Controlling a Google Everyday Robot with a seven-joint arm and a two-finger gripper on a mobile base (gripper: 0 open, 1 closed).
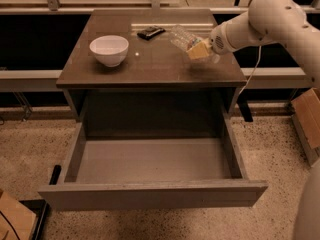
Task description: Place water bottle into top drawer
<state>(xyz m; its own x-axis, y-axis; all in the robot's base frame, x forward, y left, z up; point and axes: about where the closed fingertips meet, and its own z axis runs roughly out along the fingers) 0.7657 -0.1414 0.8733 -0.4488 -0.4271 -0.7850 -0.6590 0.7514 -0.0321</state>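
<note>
The water bottle [181, 36], clear and crinkled, sits tilted at the right back of the cabinet top, its lower end between the yellowish fingers [199, 49] of my gripper [196, 48]. The gripper comes in from the right on the white arm and is shut on the bottle, which looks lifted slightly off the top. The top drawer [150, 161] is pulled wide open below the cabinet, its pale grey inside bare, its flat front panel [152, 195] nearest the camera.
A white bowl [109, 49] stands on the left of the cabinet top [150, 66]. A small black flat object [150, 32] lies at the back middle, just left of the bottle. A cardboard box [307, 116] stands on the floor at the right.
</note>
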